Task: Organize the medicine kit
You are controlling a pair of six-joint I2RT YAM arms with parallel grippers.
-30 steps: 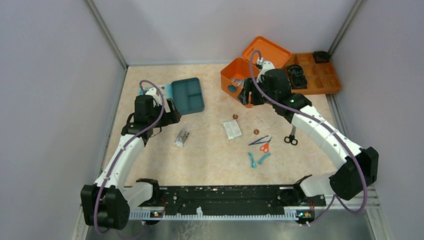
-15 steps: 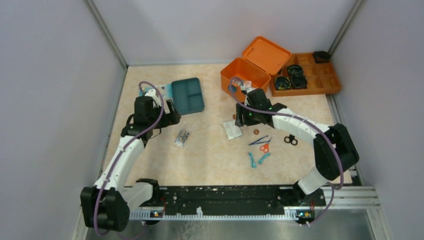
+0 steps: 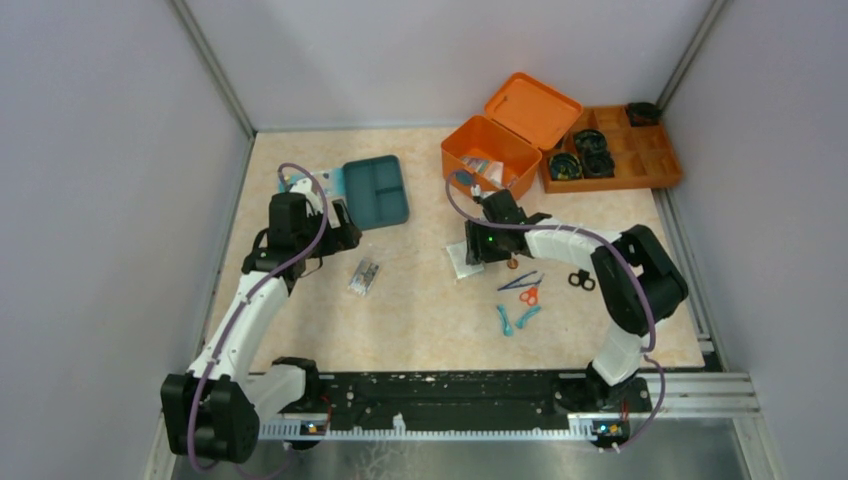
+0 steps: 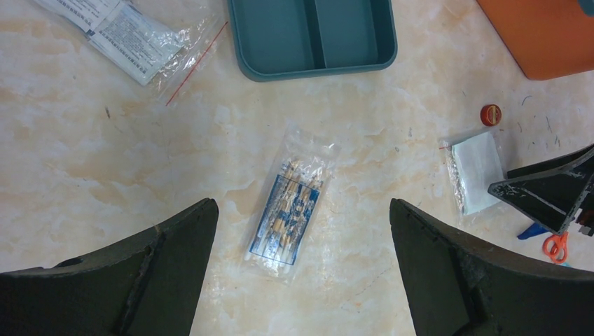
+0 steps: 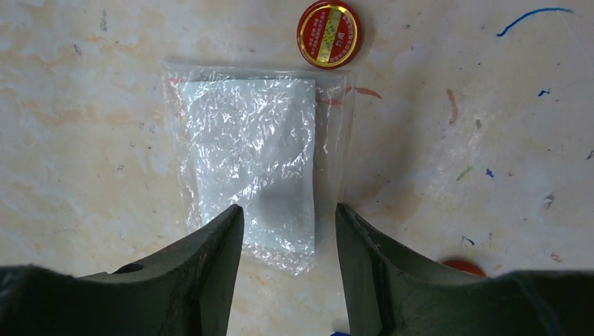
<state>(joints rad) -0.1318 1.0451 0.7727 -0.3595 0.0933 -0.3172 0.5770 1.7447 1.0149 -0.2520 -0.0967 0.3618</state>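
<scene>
Both my grippers stand parted: right gripper (image 5: 288,210) straddling the near end of a clear gauze pouch (image 5: 252,154), left gripper (image 4: 301,203) wide above a blue-labelled packet (image 4: 288,210). The medicine kit (image 3: 532,108) sits open at the table (image 3: 420,325) back-right.

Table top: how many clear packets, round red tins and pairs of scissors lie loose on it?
Packets: 3: blue-label packet, white-pad packet, printed-paper packet
Red tins: 2: far tin, near tin
Scissors: 2: black scissors, orange scissors
Total: 7
</scene>
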